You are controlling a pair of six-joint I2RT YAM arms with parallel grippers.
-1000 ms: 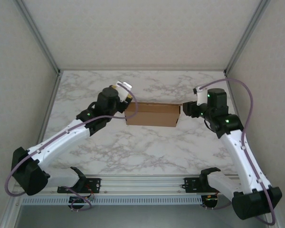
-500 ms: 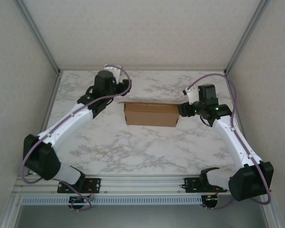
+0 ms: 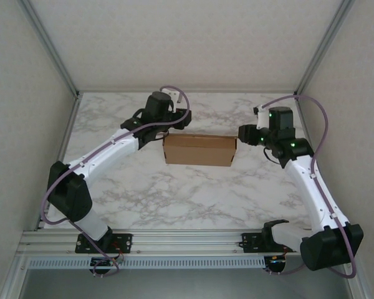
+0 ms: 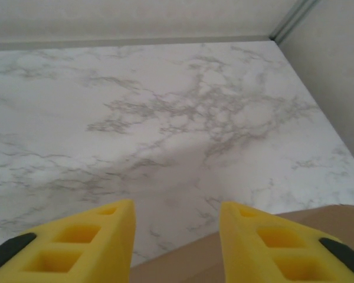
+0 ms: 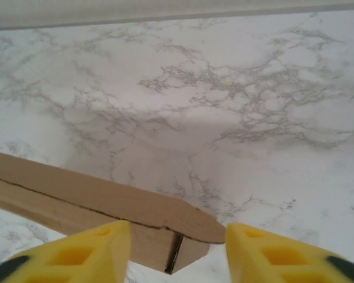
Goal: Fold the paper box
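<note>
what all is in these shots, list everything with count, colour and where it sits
paper box: 1, brown, on the table's far half, between the two grippers
table: 1, white-grey marble, under everything
walls: 3, beige, left, far and right of the table
rail: 1, silver, along the table's near edge
left arm: 1, white and black, purple cable, reaching in from the near left
right arm: 1, white and black, purple cable, reaching in from the near right
left gripper: 1, yellow fingers, jaws apart, by the box's far left corner
right gripper: 1, yellow fingers, jaws apart, at the box's right end
</note>
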